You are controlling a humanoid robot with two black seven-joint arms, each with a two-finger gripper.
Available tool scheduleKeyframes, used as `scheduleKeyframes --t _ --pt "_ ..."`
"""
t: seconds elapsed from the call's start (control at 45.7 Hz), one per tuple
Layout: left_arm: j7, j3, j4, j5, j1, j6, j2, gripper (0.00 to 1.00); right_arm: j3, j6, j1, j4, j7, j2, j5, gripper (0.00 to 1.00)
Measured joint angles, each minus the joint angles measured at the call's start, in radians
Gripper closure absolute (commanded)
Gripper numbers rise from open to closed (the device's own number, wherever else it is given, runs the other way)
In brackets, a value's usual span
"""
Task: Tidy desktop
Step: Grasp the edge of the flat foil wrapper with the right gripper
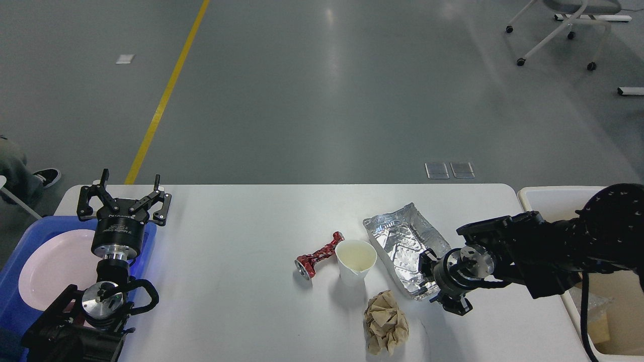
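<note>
The desktop [241, 226] is a wide white table. Near its middle lie a crushed red can [318, 255], a white paper cup [355, 260] standing upright, a crumpled foil tray [406, 246] and a ball of brown paper [386, 322]. My right gripper [432, 282] reaches in from the right and points almost straight down, open, its fingers at the foil tray's near right corner; whether they touch the foil I cannot tell. My left gripper [124, 193] stands open and empty, pointing level towards the back, at the back edge of the blue tray [30, 236].
The blue tray at the left edge holds a white plate [55, 266]. A beige bin [548, 196] stands beside the table's right end, partly hidden by my right arm. A wheeled chair [563, 30] stands far back on the grey floor.
</note>
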State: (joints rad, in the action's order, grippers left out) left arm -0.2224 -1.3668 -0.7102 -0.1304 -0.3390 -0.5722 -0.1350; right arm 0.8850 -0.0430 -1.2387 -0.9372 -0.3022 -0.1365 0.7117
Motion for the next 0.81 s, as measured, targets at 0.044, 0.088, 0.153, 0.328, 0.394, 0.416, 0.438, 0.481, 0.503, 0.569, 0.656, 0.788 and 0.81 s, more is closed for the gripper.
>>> scheduleKeyframes --t 0.044,0.088,0.153,0.328,0.394,0.416,0.438,0.481,0.503,0.569,0.656,0.788,0.81 --pt "0.0 0.0 0.0 0.0 0.0 0.0 0.0 0.04 -0.004 0.001 0.003 -0.001 0.0 0.0 0.0 1.0" --pt "0.0 0.0 0.0 0.0 0.0 0.0 0.0 0.04 -0.006 0.004 0.005 -0.001 0.0 0.0 0.0 1.0" --pt "0.0 0.0 0.0 0.0 0.0 0.0 0.0 0.04 -0.007 0.015 0.008 -0.002 0.0 0.0 0.0 1.0" --pt "0.0 0.0 0.0 0.0 0.0 0.0 0.0 0.04 -0.007 0.102 0.013 -0.009 0.0 0.0 -0.003 1.0" --pt "0.0 0.0 0.0 0.0 0.0 0.0 0.0 0.04 -0.006 0.126 0.013 -0.01 0.0 0.0 -0.003 1.0" --pt "0.0 0.0 0.0 0.0 0.0 0.0 0.0 0.04 -0.006 0.133 0.013 -0.01 0.0 -0.001 -0.003 1.0" --pt "0.0 0.0 0.0 0.0 0.0 0.0 0.0 0.04 -0.006 0.138 0.013 -0.011 0.0 -0.001 -0.003 1.0" --pt "0.0 0.0 0.0 0.0 0.0 0.0 0.0 0.04 -0.006 0.146 0.013 -0.011 0.0 -0.003 -0.003 1.0" --pt "0.0 0.0 0.0 0.0 0.0 0.0 0.0 0.04 -0.006 0.148 0.012 -0.011 0.0 -0.003 -0.004 1.0" --pt "0.0 0.0 0.0 0.0 0.0 0.0 0.0 0.04 -0.006 0.152 0.01 -0.012 0.0 -0.005 -0.004 1.0" --pt "0.0 0.0 0.0 0.0 0.0 0.0 0.0 0.04 -0.006 0.15 0.006 -0.016 -0.001 -0.008 -0.005 1.0" --pt "0.0 0.0 0.0 0.0 0.0 0.0 0.0 0.04 -0.005 0.137 -0.026 -0.063 -0.005 -0.018 -0.007 1.0" --pt "0.0 0.0 0.0 0.0 0.0 0.0 0.0 0.04 -0.003 0.135 -0.039 -0.082 -0.006 -0.024 -0.007 1.0"
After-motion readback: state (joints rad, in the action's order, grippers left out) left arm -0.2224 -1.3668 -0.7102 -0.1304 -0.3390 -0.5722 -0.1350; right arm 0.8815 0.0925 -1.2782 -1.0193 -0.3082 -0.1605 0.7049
